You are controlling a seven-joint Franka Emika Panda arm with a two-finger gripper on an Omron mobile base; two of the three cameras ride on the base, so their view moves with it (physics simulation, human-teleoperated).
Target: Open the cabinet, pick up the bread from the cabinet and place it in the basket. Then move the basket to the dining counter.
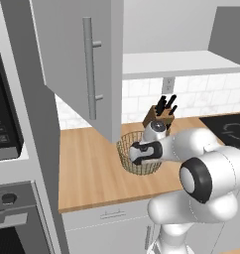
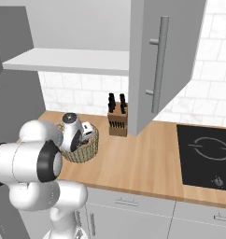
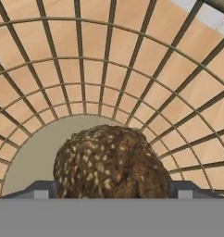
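Gripper (image 3: 112, 190) is hovering w/ jaws spread wide, bread (image 3: 109, 162) sitting between fingertips inside basket (image 3: 132, 69); lifting carelessly could be snagging mesh, tipping basket.

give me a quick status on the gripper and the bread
Gripper open, down inside basket. Bread between the fingertips on basket bottom, not clamped. Cabinet door open. Nothing in the way.

bread (image 3: 109, 162) dark brown, pale speckles; basket (image 1: 126, 158) tan-gold wire mesh, pale bottom; cabinet (image 1: 80, 59) doors light grey, silver handles; knife block (image 2: 117, 122) brown, black handles
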